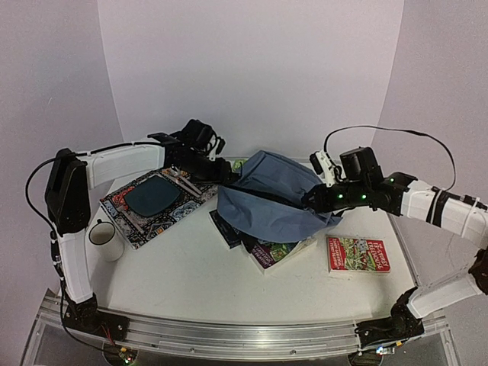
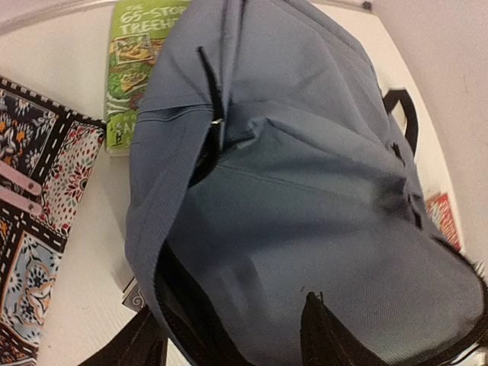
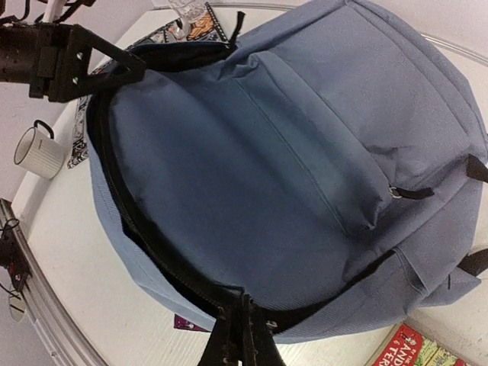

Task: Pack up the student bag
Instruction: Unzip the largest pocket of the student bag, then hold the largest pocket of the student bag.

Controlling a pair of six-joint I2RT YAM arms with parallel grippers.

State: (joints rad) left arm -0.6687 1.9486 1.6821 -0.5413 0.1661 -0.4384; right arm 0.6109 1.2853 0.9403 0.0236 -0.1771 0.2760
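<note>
One green book (image 2: 133,69), lettered "65-STOR… TREEH…" (rest hidden), beside student bag (image 2: 305,229)

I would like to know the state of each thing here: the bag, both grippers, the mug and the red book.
student bag, main zipper open, mouth spread wide.
right gripper, shut on the student bag's open edge.
left gripper, fingers apart with bag fabric between them; grip unclear.
mug, upright.
red book, closed, lying flat, cover up.
</note>
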